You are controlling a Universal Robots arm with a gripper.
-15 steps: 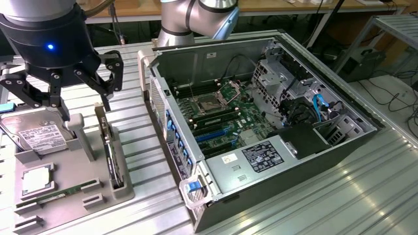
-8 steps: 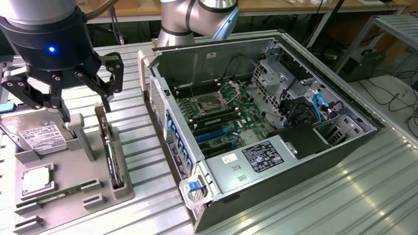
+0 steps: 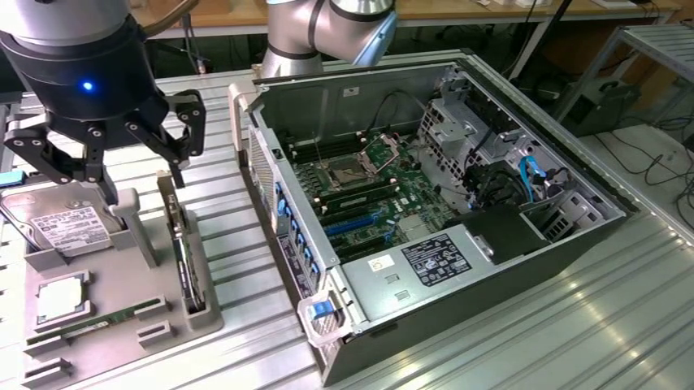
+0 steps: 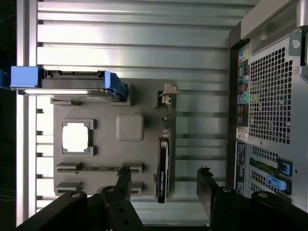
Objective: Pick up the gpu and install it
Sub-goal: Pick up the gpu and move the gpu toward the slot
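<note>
Tabletop (image 3: 607, 325) of ribbed metal carries the open computer case (image 3: 434, 203) and, at the exterior view's left, a grey holder tray (image 3: 119, 317). Above the tray hangs the gripper (image 3: 141, 180), jaws spread wide and empty. The gpu (image 4: 163, 163) stands on edge in the tray's slot nearest the case. A skewed descent could strike the thin card's top edge or fan and tip it, or clip the hard drive (image 3: 65, 227) nearby. A shallow pinch might let the card slip.
</note>
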